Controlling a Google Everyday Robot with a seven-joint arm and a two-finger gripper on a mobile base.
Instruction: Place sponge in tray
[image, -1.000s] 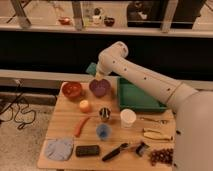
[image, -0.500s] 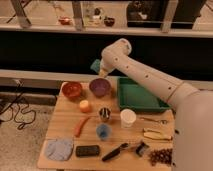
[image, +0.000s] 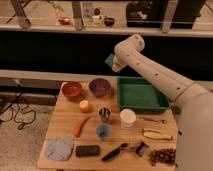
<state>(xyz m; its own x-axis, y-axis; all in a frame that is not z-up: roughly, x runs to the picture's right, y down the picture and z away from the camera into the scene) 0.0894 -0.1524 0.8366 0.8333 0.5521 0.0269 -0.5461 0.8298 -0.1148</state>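
Note:
The teal-green sponge (image: 108, 60) hangs in the air above the table, just left of the tray's far-left corner. My gripper (image: 114, 63) is shut on it, at the end of the white arm that reaches in from the right. The green tray (image: 140, 106) sits on the right half of the wooden table with nothing in it. The sponge is higher than the tray's rim, and the gripper hides part of it.
A purple bowl (image: 99, 87) and an orange bowl (image: 71, 89) stand left of the tray. In front are an orange (image: 84, 106), carrot (image: 81, 126), metal cup (image: 104, 113), white cup (image: 127, 118), blue cup (image: 103, 131), grey-blue cloth (image: 59, 148), dark block (image: 87, 150), banana (image: 156, 134) and grapes (image: 161, 156).
The gripper has carried the sponge to the right and slightly up, from above the purple bowl toward the tray's left edge.

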